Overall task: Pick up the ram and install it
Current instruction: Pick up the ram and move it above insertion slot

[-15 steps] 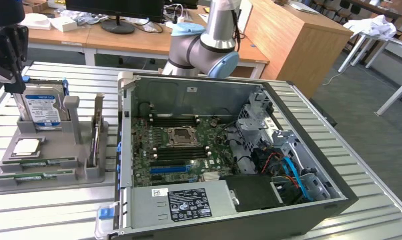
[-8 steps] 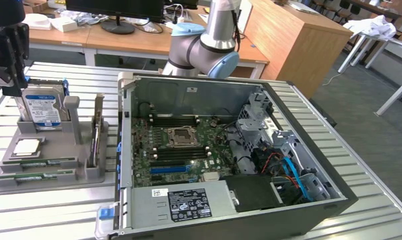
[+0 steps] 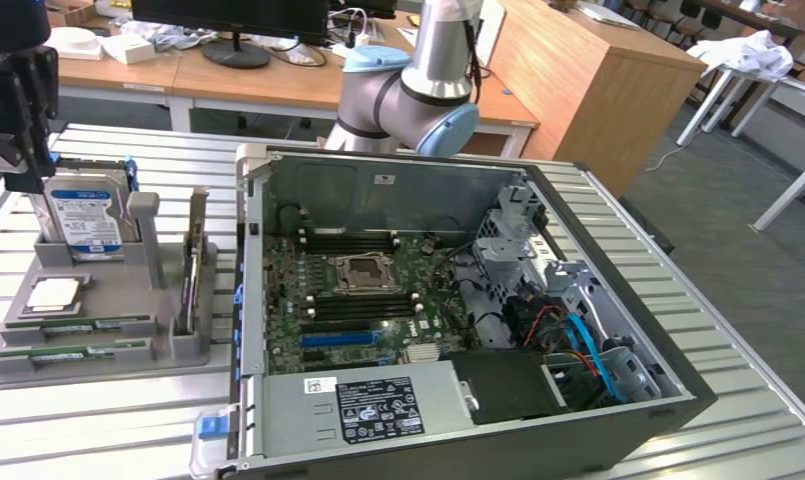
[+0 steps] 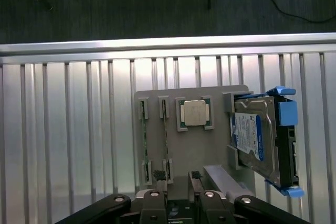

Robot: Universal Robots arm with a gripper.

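Note:
Two green ram sticks (image 3: 75,326) lie on edge in the slots of a grey holder (image 3: 109,365) on the exterior view's left. From the wrist view both ram sticks show as thin green edges on the holder (image 4: 197,150). My gripper (image 3: 26,150) hangs high over the holder's far end, above the hard drive and well clear of the ram. Its fingertips (image 4: 159,183) stand apart and the gripper (image 4: 177,181) is open with nothing between them. The open computer case (image 3: 669,400) shows its motherboard with black ram slots (image 3: 362,305) beside the processor socket.
A blue-labelled hard drive (image 3: 85,215) stands upright in the holder, and a processor (image 4: 195,113) lies flat on it. An upright card (image 3: 193,260) stands at the holder's edge nearest the case. Everything rests on a slatted metal table (image 3: 95,430); the arm's base (image 3: 409,95) is behind the case.

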